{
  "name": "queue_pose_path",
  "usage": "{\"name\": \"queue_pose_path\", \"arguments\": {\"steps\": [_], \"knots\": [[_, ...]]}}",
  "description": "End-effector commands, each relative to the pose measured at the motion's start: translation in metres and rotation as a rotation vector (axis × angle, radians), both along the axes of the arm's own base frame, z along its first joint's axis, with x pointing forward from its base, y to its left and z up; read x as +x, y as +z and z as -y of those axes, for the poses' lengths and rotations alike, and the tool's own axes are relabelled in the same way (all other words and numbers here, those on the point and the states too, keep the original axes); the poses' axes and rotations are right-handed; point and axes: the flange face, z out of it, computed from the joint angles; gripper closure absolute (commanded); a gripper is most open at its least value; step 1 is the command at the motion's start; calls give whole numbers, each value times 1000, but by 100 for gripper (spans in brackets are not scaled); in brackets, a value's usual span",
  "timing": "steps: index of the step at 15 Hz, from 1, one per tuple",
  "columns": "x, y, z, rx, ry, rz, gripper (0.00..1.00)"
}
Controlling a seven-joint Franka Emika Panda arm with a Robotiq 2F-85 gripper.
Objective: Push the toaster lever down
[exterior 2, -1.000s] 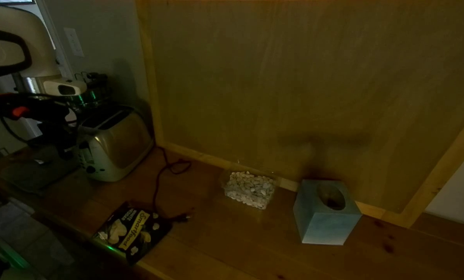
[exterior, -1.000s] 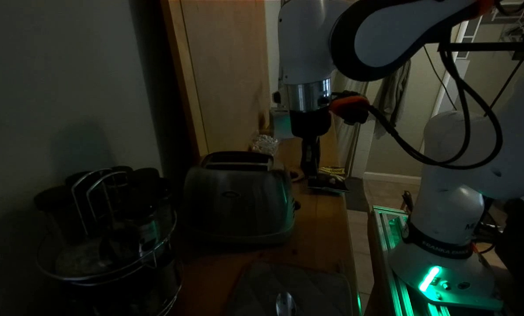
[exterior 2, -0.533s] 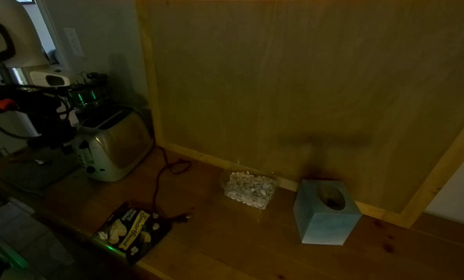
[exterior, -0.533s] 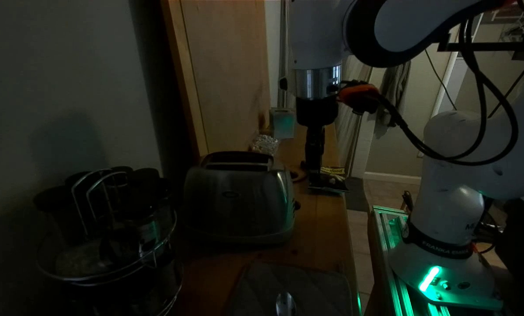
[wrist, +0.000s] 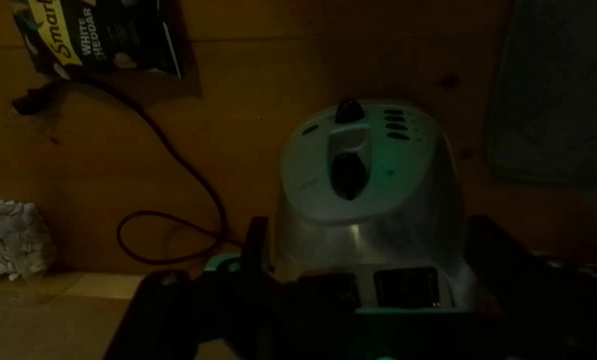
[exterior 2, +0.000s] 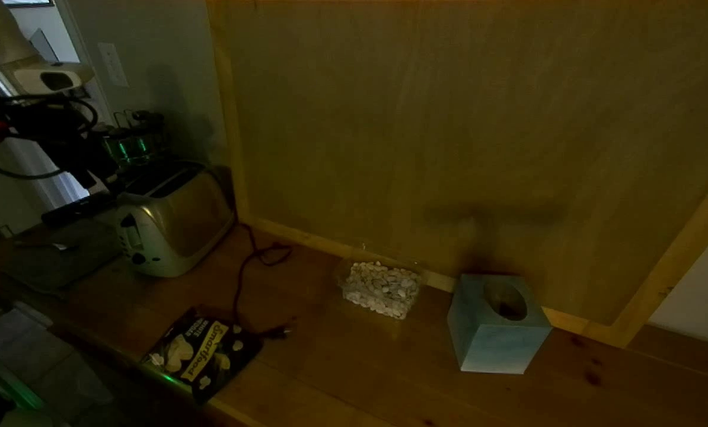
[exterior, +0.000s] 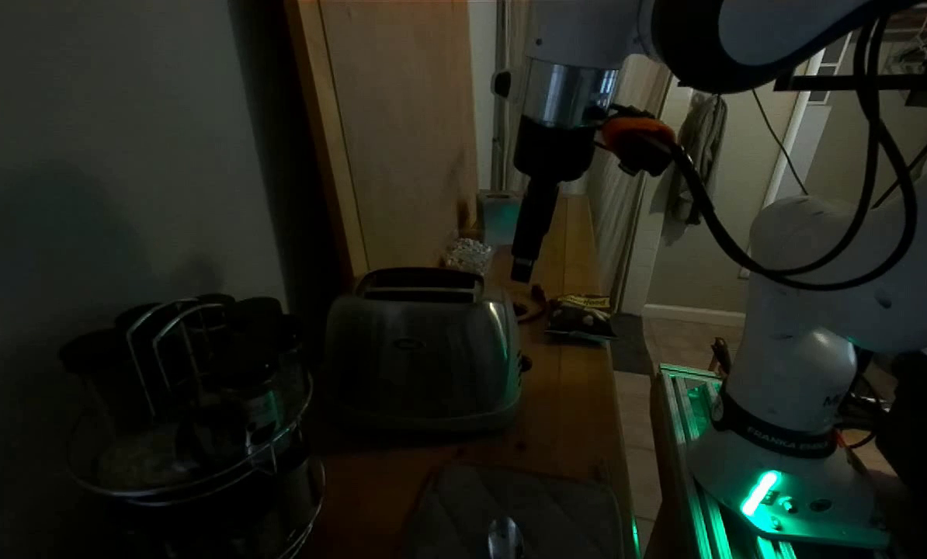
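Note:
The silver toaster (exterior: 417,365) stands on the wooden counter, its dark-slotted top facing up. In the wrist view, the pale end face of the toaster (wrist: 308,185) carries a black lever (wrist: 349,175), at the end of its slot nearer the toaster's top. That same lever (exterior 2: 128,222) shows small and dim in an exterior view. My gripper (wrist: 368,222) is open, its dark fingers (wrist: 254,240) wide apart and nothing between them. The gripper (exterior: 522,269) hangs tilted above the counter near the toaster's lever end, apart from the lever. Its lower parts hide some of the slotted top in the wrist view.
A black dial (wrist: 349,112) sits below the lever. Nearby lie a snack bag (exterior 2: 203,356) and a loose power cord (exterior 2: 241,279). A pebble box (exterior 2: 382,289) and blue tissue box (exterior 2: 499,326) stand along the board. A jar rack (exterior: 308,435) and grey mat (exterior: 448,512) are also close.
My gripper has risen from beside the toaster's end and tilted, and its jaws have opened wide. The toaster has stayed in place, and its lever looks the same.

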Motion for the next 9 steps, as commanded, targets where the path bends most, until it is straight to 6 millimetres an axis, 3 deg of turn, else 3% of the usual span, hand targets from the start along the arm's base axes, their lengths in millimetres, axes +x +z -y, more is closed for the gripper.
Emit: {"name": "queue_pose_path", "arguments": {"steps": [1,6,9], "knots": [[6,21,1,22,-34,64,0],[16,39,11,54,-75,86,0],[11,37,12,42,-62,84,0]]}}
